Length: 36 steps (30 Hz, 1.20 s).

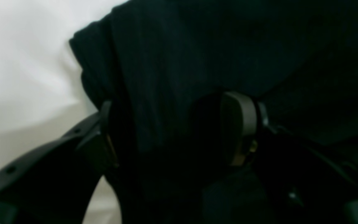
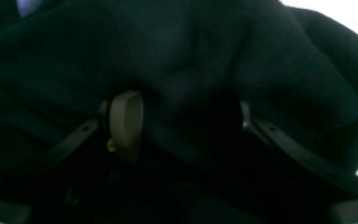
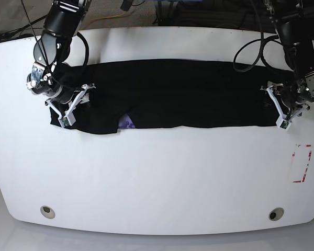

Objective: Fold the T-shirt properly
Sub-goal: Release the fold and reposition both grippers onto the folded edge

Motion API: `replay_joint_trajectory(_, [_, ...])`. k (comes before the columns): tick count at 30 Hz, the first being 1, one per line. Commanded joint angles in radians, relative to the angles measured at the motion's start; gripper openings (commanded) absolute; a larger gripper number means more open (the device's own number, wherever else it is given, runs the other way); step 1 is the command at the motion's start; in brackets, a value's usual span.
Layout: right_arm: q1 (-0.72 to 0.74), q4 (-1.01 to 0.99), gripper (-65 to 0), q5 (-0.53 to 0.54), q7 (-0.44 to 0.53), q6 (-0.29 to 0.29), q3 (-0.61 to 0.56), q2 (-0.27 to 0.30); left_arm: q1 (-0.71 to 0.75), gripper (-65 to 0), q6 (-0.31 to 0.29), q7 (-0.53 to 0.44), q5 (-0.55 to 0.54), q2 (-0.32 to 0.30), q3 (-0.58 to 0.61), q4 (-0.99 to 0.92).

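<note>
- Nearest the base camera lies the bare front of the white table [image 3: 157, 183], with a red-outlined marking [image 3: 301, 163] near its right edge.
- At that view's left, the right gripper [image 3: 73, 103] sits at the end of the T-shirt [image 3: 188, 99]; its wrist view shows cloth bunched between the spread jaws, and whether they have clamped on it I cannot tell.
- The T-shirt is a long black band across the middle of the table, with a bit of purple print [image 3: 127, 122] peeking from under its front edge.
- At the right, the left gripper [image 3: 284, 106] straddles the other end, jaws standing wide with a fold of fabric between them, not pinched.
- Judgement: this is the grasping step before a fold; next, both should pinch firmly on their ends, then lift together evenly.
</note>
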Motion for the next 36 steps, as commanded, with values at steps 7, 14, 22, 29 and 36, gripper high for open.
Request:
replay_joint_trajectory(7, [0.066, -0.003, -29.0, -0.040, -0.090, -0.009, -0.005, 0.017, -0.024, -24.3, -0.006, 0.182, -0.228, 0.007, -0.169, 0.153])
replay_joint_trajectory(14, [0.059, -0.003, -29.2, -0.038, -0.090, -0.009, -0.005, 0.013, -0.018, -16.5, -0.006, 0.311, -0.386, 0.006, -0.389, 0.150])
replay_joint_trajectory(22, [0.058, -0.003, -29.2, -0.038, -0.090, -0.009, -0.005, 0.011, 0.009, -16.5, -0.006, 0.282, -0.404, 0.006, -0.429, -0.003])
replay_joint_trajectory(29, [0.058, -0.003, -29.2, -0.038, -0.090, -0.009, -0.005, 0.011, 0.008, -16.7, -0.006, 0.175, -0.406, -0.017, -0.327, -0.120])
replay_joint_trajectory(36, [0.058, -0.003, -29.2, -0.038, -0.090, -0.009, -0.003, 0.010, -0.029, -18.6, -0.006, 0.167, -0.410, -0.016, -0.261, -0.138])
